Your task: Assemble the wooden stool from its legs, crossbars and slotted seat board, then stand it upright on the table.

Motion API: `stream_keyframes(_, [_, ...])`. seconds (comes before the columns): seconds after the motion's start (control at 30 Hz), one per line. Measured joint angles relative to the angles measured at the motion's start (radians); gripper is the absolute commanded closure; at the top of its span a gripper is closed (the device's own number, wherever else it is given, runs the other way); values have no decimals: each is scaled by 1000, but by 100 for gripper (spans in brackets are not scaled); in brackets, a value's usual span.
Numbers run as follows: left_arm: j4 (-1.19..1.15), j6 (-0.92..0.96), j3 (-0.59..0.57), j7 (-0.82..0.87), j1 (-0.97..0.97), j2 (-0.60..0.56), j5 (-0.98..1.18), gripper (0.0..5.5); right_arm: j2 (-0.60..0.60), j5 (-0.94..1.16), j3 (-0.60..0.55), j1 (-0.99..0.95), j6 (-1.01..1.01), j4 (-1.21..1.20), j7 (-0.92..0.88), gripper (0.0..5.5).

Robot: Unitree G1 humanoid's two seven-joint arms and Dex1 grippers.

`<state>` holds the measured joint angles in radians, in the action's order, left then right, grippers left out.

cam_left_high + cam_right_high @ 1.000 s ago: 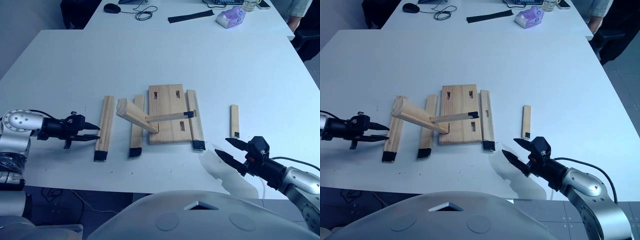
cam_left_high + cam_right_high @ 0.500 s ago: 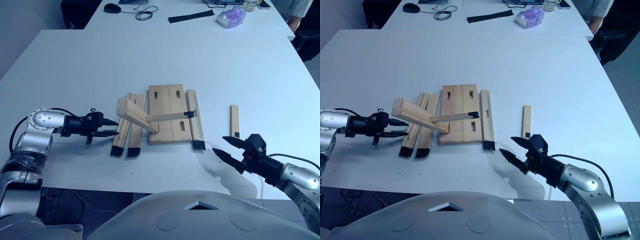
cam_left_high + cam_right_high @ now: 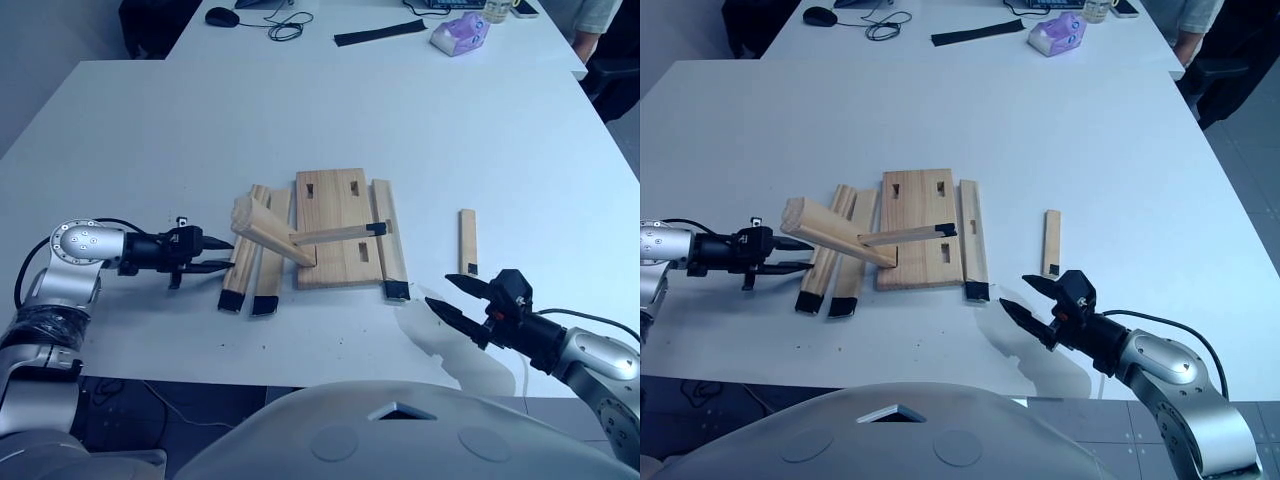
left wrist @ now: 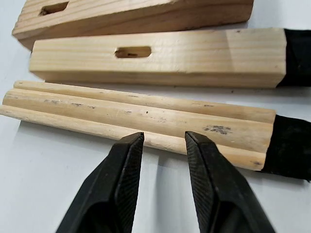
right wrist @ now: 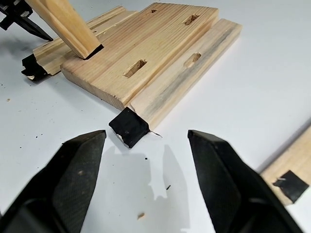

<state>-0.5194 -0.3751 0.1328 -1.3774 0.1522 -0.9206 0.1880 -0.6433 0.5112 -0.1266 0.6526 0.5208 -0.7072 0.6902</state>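
Note:
The slotted seat board (image 3: 335,225) lies flat mid-table. A thick leg (image 3: 268,231) stands up in its front-left slot, with a thin crossbar (image 3: 338,236) plugged into it. Two more legs (image 3: 243,262) (image 3: 270,265) lie side by side left of the board, and another (image 3: 388,240) lies along its right edge. A short crossbar (image 3: 467,240) rests farther right. My left gripper (image 3: 226,255) is open, its tips just short of the outermost leg (image 4: 146,116). Open too, my right gripper (image 3: 438,290) hovers near the front edge, facing that right leg's black-capped end (image 5: 129,127).
A second table behind holds a mouse (image 3: 223,16), cables, a black strip (image 3: 378,33) and a purple pack (image 3: 460,34). White tabletop (image 3: 150,140) spreads wide to the left, right and behind the parts.
The outermost leg slid right until it lay against its neighbour, pushed by my left gripper, which has since drawn back slightly left. The right arm has barely moved.

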Motion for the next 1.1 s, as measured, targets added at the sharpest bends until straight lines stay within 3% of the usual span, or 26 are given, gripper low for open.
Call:
stream_keyframes(0.43, [-105, 50, -48, 18, -19, 5, 77, 391, -61, 35, -62, -18, 36, 1, 46, 241])
stream_keyframes(0.57, [-63, 162, -61, 25, -31, 1, 93, 391, -63, 36, -66, -20, 38, 0, 44, 241])
stream_keyframes(0.87, [511, 807, -149, 188, -236, -92, 185, 391, -24, 32, -71, 40, 35, -33, 7, 241])
stream_keyframes(1.0, [623, 1067, -202, 349, -242, -112, 174, 391, -1, 19, -68, 67, 21, -46, -13, 241])
stream_keyframes(1.1, [669, 1302, -242, 472, -229, -97, 181, 352, 13, -1, -54, 79, 13, -50, -23, 241])
